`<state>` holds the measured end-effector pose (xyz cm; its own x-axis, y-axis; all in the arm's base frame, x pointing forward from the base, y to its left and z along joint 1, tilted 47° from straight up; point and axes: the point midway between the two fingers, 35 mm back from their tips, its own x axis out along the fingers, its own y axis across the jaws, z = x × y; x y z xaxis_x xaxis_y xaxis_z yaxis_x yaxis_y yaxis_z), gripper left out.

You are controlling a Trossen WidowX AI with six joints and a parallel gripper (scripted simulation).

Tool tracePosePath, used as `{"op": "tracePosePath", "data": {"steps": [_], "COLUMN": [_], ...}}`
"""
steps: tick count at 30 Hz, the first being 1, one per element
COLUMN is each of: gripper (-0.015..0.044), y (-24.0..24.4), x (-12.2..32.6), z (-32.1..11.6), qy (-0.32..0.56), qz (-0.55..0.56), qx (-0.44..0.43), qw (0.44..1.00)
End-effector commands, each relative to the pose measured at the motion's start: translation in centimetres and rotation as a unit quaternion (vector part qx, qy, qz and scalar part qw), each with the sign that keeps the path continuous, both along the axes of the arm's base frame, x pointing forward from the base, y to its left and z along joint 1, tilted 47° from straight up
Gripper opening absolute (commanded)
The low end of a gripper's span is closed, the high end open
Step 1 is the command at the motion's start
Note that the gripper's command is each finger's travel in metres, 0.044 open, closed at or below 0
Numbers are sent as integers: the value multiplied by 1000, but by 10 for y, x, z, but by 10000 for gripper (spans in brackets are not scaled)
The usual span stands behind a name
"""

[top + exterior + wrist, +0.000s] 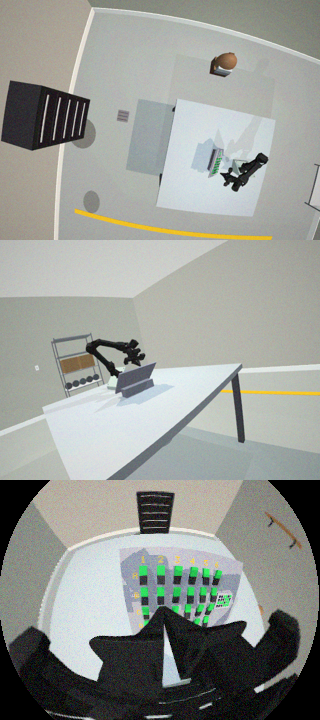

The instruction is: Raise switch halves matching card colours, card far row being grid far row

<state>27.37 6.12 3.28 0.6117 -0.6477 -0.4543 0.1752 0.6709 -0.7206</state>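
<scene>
The tilted grey switch panel (pixel 210 176) (pixel 134 376) (pixel 131 555) stands on the table in front of the arm. The exterior view shows only its back. In the wrist view its green and dark grey switches stand in columns numbered 1 to 6; the two far rows show fully, while my fingers hide part of the nearer ones. The small card (pixel 224 600) is at the panel's right edge, its squares too blurred to read surely. My gripper (pixel 221 173) (pixel 140 365) (pixel 162 610) is shut and empty, on the arm's side of the panel, with a gap between the tips and the panel in the top view.
The white table (pixel 191 124) (pixel 85 436) carries the arm's pale base plate (pixel 240 165) (pixel 112 383) and a block (pixel 138 388) behind the panel. A black drawer cabinet (pixel 18 113) (pixel 155 517) stands beyond the table. A shelf rack (pixel 72 337) stands behind the arm in the exterior view.
</scene>
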Motion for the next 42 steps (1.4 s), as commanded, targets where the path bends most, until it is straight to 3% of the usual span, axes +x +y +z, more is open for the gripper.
{"op": "tracePosePath", "data": {"steps": [1,9,19,42], "gripper": [0,0,0,0], "y": [5,-16,-39,-47], "x": [-2,-8,14,21], "z": [9,31,17,12], "qy": [-12,-11,-3,-4], "qz": [-1,-1,-10,-10], "qx": [3,1,3,2], "qw": [1000,1000,1000,1000]}}
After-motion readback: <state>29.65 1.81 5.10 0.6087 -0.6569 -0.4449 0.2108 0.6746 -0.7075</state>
